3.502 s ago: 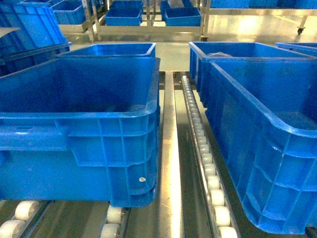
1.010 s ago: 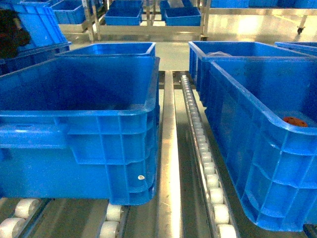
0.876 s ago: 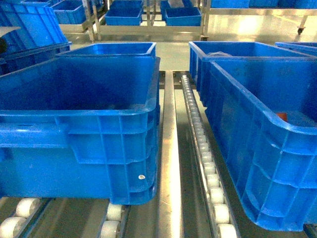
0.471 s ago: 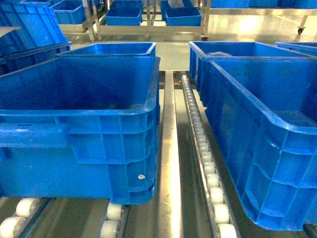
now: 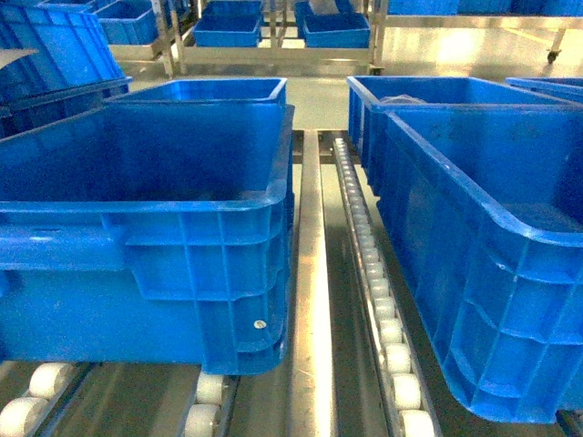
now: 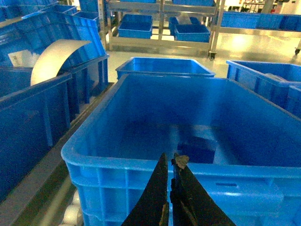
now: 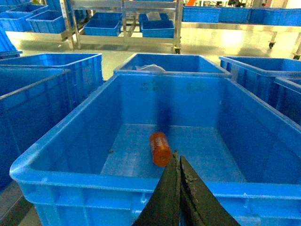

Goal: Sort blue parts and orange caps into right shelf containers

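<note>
One orange cylinder (image 7: pixel 160 148) lies in the right crate (image 7: pixel 70 129), long axis near-to-far, just beyond the right gripper (image 7: pixel 177 165), closed and empty.

Glossy pale floor (image 5: pixel 474 50) reflects light beneath metal racks (image 5: pixel 273 56).

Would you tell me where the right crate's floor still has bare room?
In the right crate, the floor left and right of the orange cylinder is bare, out to the side walls. Only the middle is occupied, just beyond the right gripper.
</note>
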